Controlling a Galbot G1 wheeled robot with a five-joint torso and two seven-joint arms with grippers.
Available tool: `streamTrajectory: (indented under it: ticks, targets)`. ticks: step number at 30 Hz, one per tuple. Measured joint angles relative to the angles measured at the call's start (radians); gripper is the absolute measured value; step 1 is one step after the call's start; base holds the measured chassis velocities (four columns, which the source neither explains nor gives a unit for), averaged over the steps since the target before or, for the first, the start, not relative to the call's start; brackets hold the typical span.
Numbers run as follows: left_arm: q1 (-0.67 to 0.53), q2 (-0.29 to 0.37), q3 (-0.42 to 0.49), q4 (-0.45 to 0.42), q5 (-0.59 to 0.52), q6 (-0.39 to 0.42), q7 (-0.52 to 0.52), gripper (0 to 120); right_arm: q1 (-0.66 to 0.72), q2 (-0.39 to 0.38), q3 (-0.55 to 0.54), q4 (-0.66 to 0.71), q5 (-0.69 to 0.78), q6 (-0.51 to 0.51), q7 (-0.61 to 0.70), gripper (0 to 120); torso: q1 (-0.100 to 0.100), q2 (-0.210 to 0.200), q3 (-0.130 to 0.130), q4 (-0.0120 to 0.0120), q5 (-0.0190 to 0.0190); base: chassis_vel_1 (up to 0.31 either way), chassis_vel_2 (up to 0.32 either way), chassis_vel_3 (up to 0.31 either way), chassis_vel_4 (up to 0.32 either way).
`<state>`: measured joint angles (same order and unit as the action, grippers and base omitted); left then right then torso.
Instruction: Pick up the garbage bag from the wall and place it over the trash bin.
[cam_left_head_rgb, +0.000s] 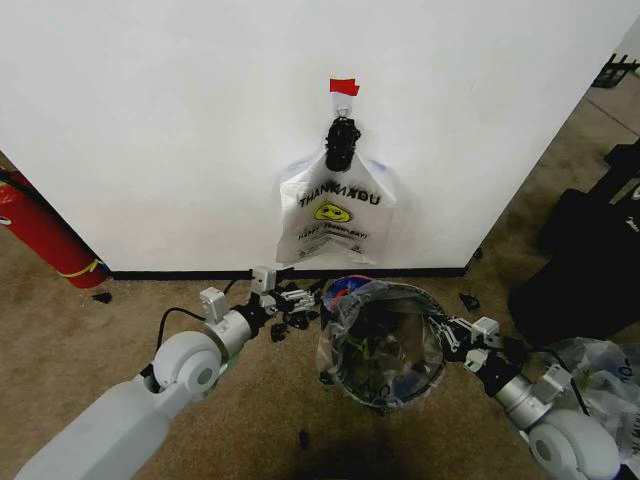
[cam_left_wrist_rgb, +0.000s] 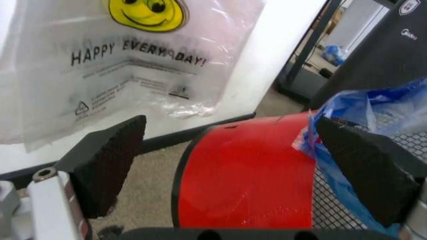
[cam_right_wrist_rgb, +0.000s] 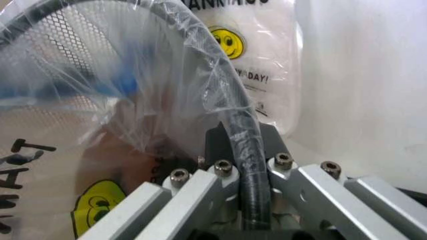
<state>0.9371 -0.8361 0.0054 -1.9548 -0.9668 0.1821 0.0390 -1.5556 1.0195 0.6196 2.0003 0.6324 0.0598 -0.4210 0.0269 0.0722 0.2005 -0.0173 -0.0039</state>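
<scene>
Right claw (cam_left_head_rgb: 452, 338) grips the rim of the trash bin (cam_left_head_rgb: 385, 345), fingers closed on it through the garbage bag (cam_left_head_rgb: 372, 318) draped over the bin; left claw (cam_left_head_rgb: 296, 300) stands wide open beside the bin, and behind hangs the smiley bag (cam_left_head_rgb: 335, 215) on the wall (cam_left_head_rgb: 150, 120)

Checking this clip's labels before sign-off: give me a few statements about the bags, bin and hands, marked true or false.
1. A smiley bag hangs on the wall. True.
2. The trash bin is bare. False: the garbage bag is draped over its rim.
3. The right hand is clamped on the bin's rim. True.
4. The left hand is shut. False: it is open beside the bin.
5. The fire extinguisher is on the robot's right. False: left.
</scene>
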Motion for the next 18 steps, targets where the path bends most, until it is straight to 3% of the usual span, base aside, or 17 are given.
streamTrajectory:
  ticks: [9,18]
  targets:
    - [-0.002,-0.020,0.002,-0.019,-0.106,0.021,-0.009,100,-0.008,0.008,0.001,0.003,-0.008,-0.001,0.009,0,0.000,0.000,0.000,0.0000,0.0000,0.000,0.000,0.000,0.000]
    - [0.006,-0.007,0.008,-0.025,-0.104,0.034,0.013,100,-0.020,0.010,0.005,0.010,-0.013,-0.008,0.007,0,0.000,0.000,0.000,0.0001,0.0000,0.000,0.000,0.000,0.000]
